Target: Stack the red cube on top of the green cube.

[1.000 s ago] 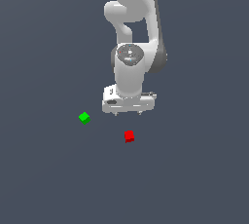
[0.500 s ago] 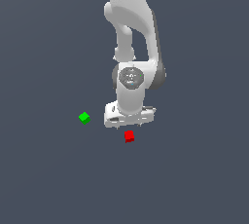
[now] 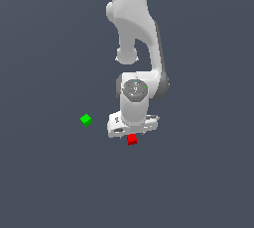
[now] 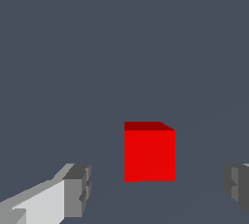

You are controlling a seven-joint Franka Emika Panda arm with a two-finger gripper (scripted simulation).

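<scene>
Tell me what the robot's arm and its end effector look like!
The arm is smooth, glossy white, made of fat rounded tube pieces with dark grey bands at the joints. One joint has a round grey cap. The end effector is a flat white block with boxy fingers, white with dark grey blocky tips. No cables show.

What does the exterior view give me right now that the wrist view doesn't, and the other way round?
Only the exterior view shows the green cube, lying apart from the arm toward that view's left, and the white arm reaching down with its hand low over the floor.

Only the wrist view shows the jaws standing open: one finger on one side of the red cube, the other finger on the opposite side, with clear gaps to both. Neither touches it.

Both show the red cube resting on the dark floor beneath the gripper.
</scene>
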